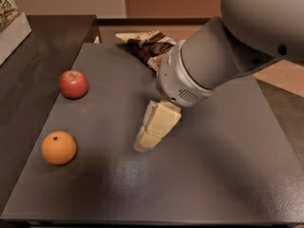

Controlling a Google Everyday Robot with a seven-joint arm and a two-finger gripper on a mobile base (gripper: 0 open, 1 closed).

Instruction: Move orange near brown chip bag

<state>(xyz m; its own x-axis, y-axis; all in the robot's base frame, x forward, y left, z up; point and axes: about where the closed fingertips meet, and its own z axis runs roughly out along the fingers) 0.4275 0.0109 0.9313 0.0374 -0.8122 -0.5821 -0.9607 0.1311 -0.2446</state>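
The orange [59,147] sits on the dark grey table [213,175] at the front left, with its dark stem dot on top. The brown chip bag [146,46] lies at the back of the table; the grey arm hides its right part. My gripper [151,134], with cream-coloured fingers, hangs over the middle of the table. It is to the right of the orange and apart from it. It holds nothing that I can see.
A red apple [73,84] stands at the left, behind the orange. A dark counter [28,65] runs along the left side. A light box [12,30] sits at the far left corner. The large grey arm [237,46] fills the upper right.
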